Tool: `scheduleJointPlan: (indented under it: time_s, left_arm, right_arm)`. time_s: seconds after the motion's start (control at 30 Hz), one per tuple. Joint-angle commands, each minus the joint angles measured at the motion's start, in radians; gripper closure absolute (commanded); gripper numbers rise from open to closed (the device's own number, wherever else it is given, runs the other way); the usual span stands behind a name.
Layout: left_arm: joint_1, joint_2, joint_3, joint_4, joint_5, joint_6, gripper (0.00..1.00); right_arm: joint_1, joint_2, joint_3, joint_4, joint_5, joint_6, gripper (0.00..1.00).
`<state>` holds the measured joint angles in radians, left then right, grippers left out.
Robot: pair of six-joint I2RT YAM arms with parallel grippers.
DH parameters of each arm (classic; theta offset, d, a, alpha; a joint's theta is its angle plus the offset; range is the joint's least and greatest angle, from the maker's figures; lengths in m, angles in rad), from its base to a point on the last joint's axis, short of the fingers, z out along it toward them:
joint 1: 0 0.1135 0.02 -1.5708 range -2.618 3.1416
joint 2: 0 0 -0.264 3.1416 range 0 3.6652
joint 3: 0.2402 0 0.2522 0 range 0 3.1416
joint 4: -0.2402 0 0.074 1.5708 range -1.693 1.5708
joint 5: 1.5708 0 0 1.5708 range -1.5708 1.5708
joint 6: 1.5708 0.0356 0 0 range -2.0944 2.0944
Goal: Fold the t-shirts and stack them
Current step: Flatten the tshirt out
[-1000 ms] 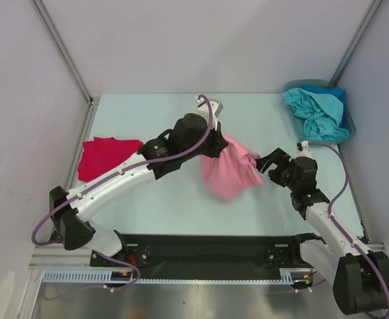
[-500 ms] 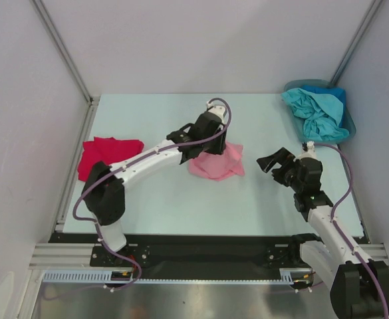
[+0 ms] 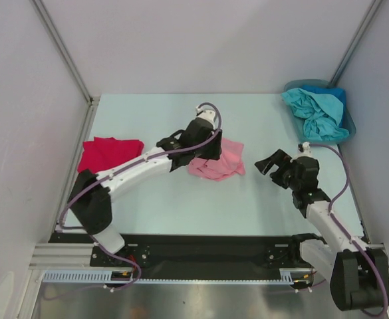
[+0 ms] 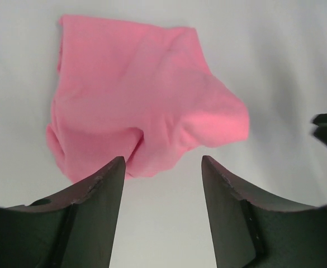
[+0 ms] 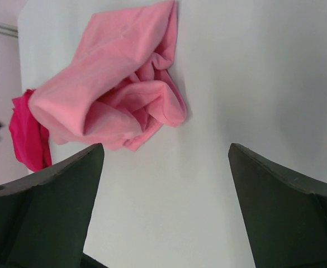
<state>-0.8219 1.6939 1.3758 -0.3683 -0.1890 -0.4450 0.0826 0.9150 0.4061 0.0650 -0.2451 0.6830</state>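
In the middle of the tabletop (image 3: 247, 206), slightly to the right: pink shirt (image 3: 217, 163), in a crumpled heap with loose folds, not folded flat. Over its far left part, the left hand (image 3: 209, 150), fingers (image 4: 96, 190) spread wide, pinching nothing. In the left wrist view, both fingertips at the near edge of the cloth, bare tabletop between them. Not touching the cloth, only above it.

To the right of the pink shirt and apart from it, the right hand (image 3: 268, 163), pointing left toward the heap. Also spread to the full, nothing inside. In the right wrist view only bare tabletop in the gap, the heap lying beyond.

At the left edge of the tabletop, red shirt (image 3: 108, 154), lying rather flat, well apart from the pink one.

In the far right corner, a bin (image 3: 351, 125) with teal shirt (image 3: 312, 111) bunched on top and spilling over the left rim, blue shirt (image 3: 335, 94) behind it at the far side. Not possible to tell how many shirts in the bin.
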Motion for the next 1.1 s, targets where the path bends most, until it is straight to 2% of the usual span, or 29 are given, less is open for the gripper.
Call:
scheduleJointPlan:
  time_s: [0.0, 0.23, 0.4, 0.77, 0.9, 1.07]
  left_arm:
    - [-0.016, -0.190, -0.030, 0.040, -0.024, -0.041, 0.37]
    - [-0.080, -0.376, -0.165, 0.046, -0.053, -0.078, 0.37]
    - [-0.095, -0.418, -0.231, 0.052, -0.050, -0.103, 0.37]
    - [-0.166, -0.617, -0.575, 0.267, 0.013, -0.212, 0.38]
    - [-0.191, -0.694, -0.630, 0.272, 0.002, -0.207, 0.38]
    - [-0.194, -0.783, -0.670, 0.252, -0.017, -0.204, 0.38]
  right_arm:
    - [0.037, 0.076, 0.020, 0.047, -0.010, -0.011, 0.00]
    - [0.126, 0.226, 0.029, 0.146, 0.024, -0.013, 0.01]
    - [0.177, 0.350, 0.051, 0.212, 0.049, -0.007, 0.01]
    - [0.218, 0.574, 0.103, 0.377, 0.078, 0.027, 0.04]
    - [0.232, 0.643, 0.129, 0.426, 0.079, 0.038, 0.08]
    - [0.261, 0.708, 0.160, 0.447, 0.095, 0.035, 0.19]
